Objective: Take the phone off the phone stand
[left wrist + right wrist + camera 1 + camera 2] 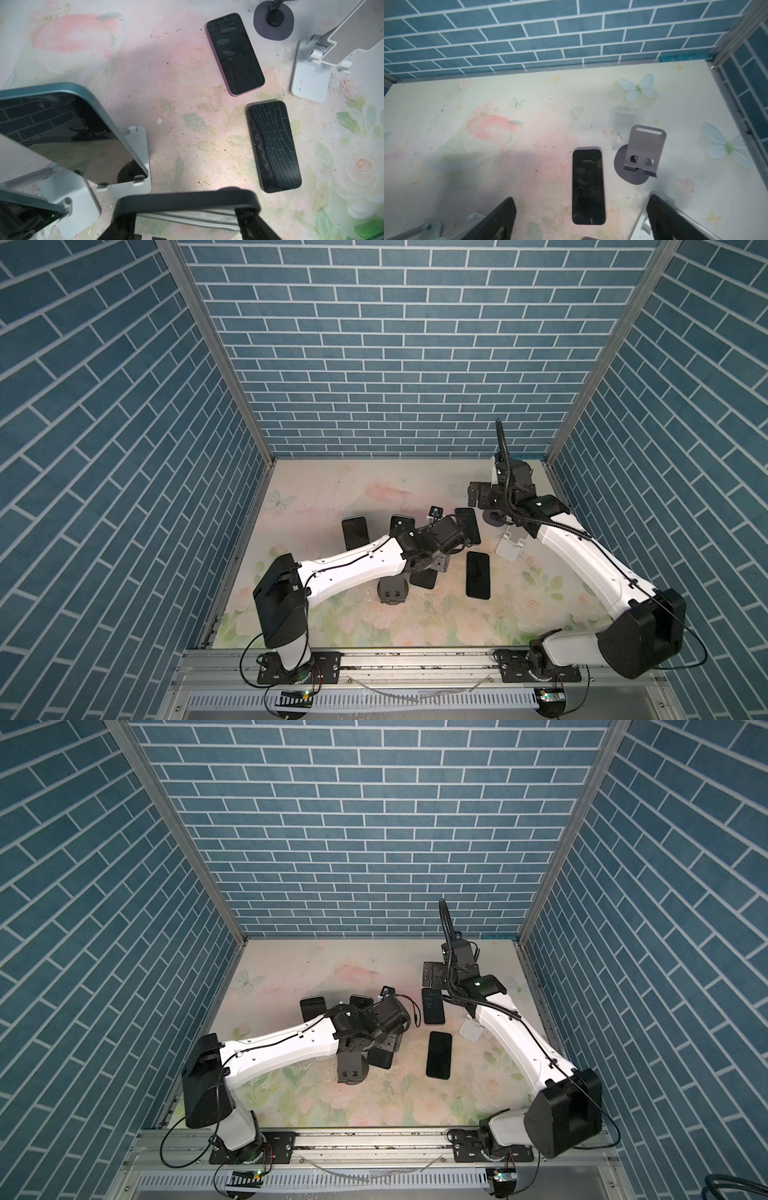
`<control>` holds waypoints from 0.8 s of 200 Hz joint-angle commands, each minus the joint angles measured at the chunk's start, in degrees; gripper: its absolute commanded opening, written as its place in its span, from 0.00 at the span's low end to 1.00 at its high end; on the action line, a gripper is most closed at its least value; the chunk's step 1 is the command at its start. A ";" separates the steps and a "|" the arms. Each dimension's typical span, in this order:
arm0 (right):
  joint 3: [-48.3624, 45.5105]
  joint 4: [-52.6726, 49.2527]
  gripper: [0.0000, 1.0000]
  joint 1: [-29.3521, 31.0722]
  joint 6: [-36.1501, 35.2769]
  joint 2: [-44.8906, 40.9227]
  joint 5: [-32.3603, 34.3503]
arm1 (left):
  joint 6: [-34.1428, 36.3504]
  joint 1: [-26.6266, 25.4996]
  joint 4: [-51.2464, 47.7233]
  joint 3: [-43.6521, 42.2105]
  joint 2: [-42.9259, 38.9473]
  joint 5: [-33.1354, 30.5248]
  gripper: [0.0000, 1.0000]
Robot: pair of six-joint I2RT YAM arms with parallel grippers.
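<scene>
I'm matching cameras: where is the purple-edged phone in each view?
In a top view: purple-edged phone, flat, right of centre.
In a top view: same phone, right of centre.
Left wrist: phone beside round stand.
Right wrist: phone beside round stand.
Shared landmark: that round stand.

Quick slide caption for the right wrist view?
Open right gripper facing a phone lying flat beside an empty grey stand.

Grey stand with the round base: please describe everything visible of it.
The grey stand looks like dull purple-grey metal: a round flat base, a back plate leaning backward with a slot near its top, two holes low down and a front lip. It holds no phone. It stands on the floral table, beside a dark phone lying flat, not touching it.
</scene>
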 commanded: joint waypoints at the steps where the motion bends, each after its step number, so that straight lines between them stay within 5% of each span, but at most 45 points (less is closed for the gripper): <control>1: -3.23 2.67 0.99 0.22 -2.19 -4.35 7.04 | 1.35 -0.40 -0.96 3.40 2.33 0.95 0.48; 160: -8.52 4.46 0.99 0.14 -5.53 -13.06 14.80 | 3.71 0.13 -9.24 23.27 23.42 8.01 0.48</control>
